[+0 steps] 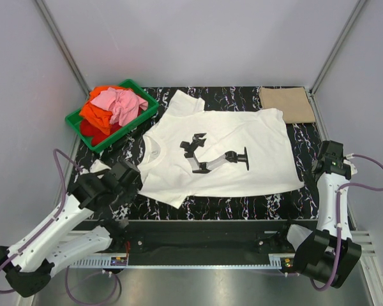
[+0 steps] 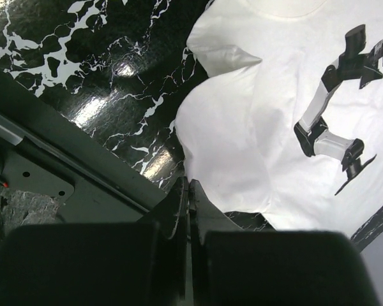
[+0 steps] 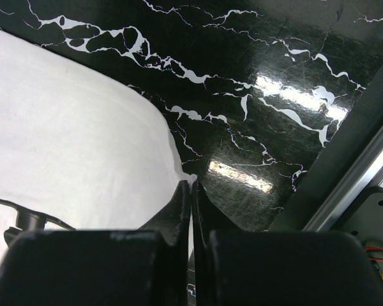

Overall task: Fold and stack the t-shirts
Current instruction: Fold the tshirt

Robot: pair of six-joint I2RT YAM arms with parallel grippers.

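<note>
White t-shirt (image 1: 255,137) spread flat mid-surface, print up, seemingly laid out for its first fold.
Left fingers (image 2: 177,201) and right fingers (image 3: 180,204) are pressed together on nothing, poised by its near-left sleeve and near-right hem corner, likely grip points. The tan tee (image 1: 286,104) lies folded far right, probably the stack's base. Pink, orange and red tees tangle in the green crate (image 1: 148,97), partly hidden.

Pale grey walls (image 1: 198,38) closed three sides, with slanted metal struts (image 1: 62,44) at the corners. The table (image 1: 236,97) was glossy black, white-veined, and overhead light glared off it.
</note>
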